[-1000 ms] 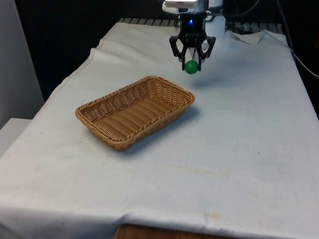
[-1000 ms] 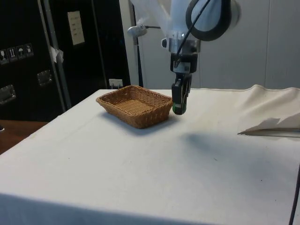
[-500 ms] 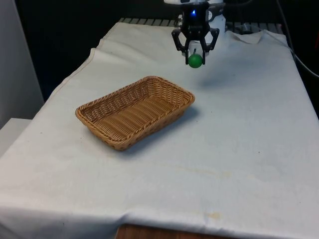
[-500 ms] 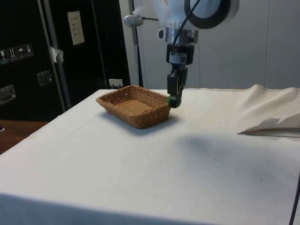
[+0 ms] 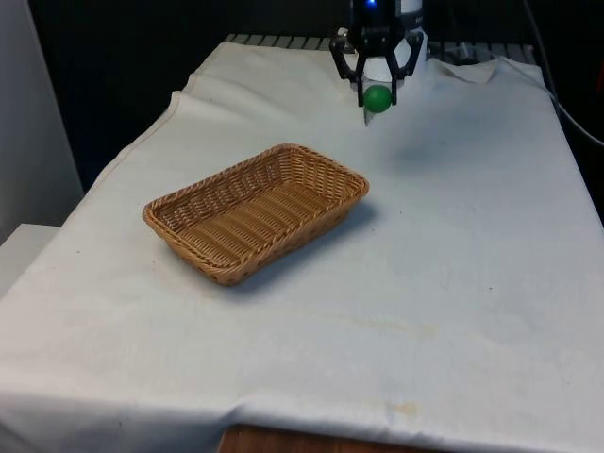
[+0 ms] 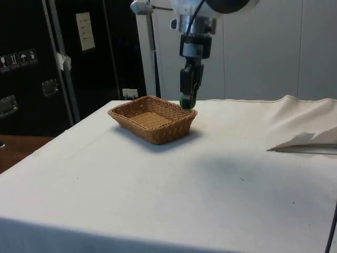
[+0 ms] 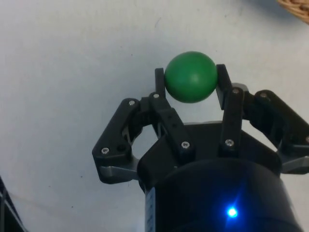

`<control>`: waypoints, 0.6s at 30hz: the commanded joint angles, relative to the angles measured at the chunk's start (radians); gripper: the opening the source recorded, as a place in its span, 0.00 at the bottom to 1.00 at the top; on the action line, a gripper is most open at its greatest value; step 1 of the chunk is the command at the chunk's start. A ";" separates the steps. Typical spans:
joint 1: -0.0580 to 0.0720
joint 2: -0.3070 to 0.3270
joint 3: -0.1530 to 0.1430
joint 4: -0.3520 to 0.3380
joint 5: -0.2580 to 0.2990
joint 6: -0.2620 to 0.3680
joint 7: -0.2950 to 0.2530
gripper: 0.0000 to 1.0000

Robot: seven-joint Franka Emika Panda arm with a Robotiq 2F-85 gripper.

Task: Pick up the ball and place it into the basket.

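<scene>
Now that I've lifted the gripper (image 5: 377, 98) higher — fingers clamped on the green ball (image 5: 377, 98) — it hangs clear of the cloth, short of the basket (image 5: 255, 209).

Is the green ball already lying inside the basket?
No. The green ball is held between the pincer's fingers above the white cloth, and the basket holds nothing.

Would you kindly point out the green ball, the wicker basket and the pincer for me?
green ball (image 7: 190, 77), wrist view, middle of its surface.
wicker basket (image 5: 326, 168), front view, far rim.
pincer (image 5: 377, 94), front view, midway between its fingertips.
</scene>
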 commanded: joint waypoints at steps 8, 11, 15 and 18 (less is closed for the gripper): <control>0.007 0.024 0.003 0.056 -0.005 -0.052 0.013 0.03; 0.003 0.042 0.005 0.069 -0.007 -0.047 0.010 0.03; 0.012 0.094 0.012 0.128 0.033 -0.068 -0.004 0.03; 0.008 0.115 0.014 0.144 0.025 -0.063 0.002 0.03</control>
